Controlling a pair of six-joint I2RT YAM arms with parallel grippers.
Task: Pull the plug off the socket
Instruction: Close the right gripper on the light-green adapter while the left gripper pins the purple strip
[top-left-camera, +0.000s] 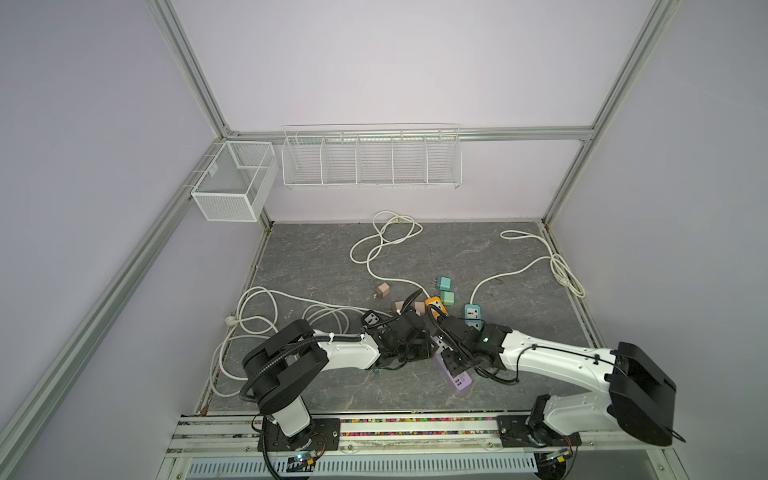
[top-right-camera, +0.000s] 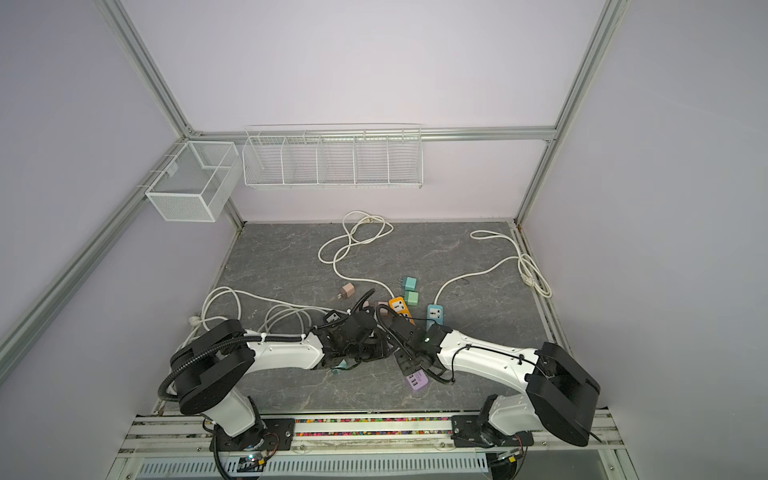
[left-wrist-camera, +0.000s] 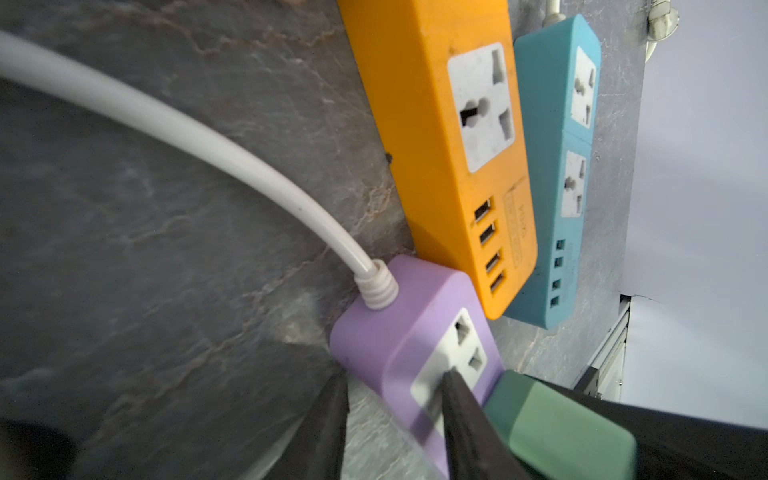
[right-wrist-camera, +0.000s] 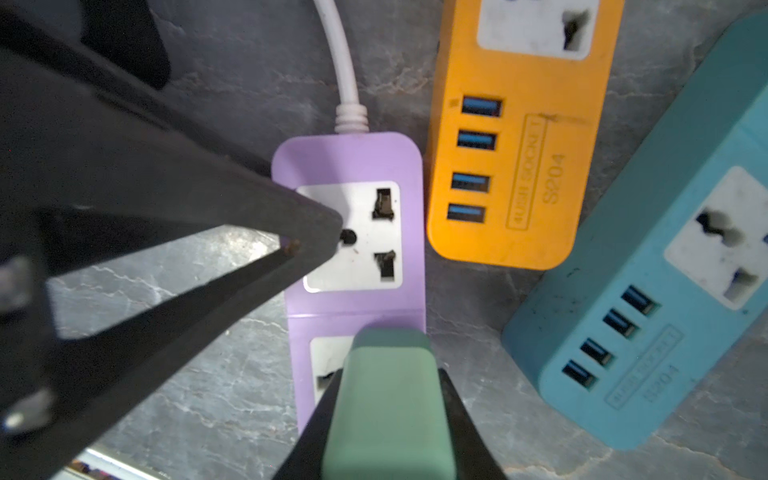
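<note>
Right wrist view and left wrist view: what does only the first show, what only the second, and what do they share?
Only the right wrist view: the right gripper with fingers on both sides of the green plug, and the label S204 on the orange power strip. Only the left wrist view: both sockets of the blue power strip, and the wall. Both: the purple power strip, its white cable, the plug, and the left gripper at the free socket.

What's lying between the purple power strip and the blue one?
The orange power strip, its USB end close beside the purple strip and the blue strip; past that end, bare table. The right wrist view shows it best.
</note>
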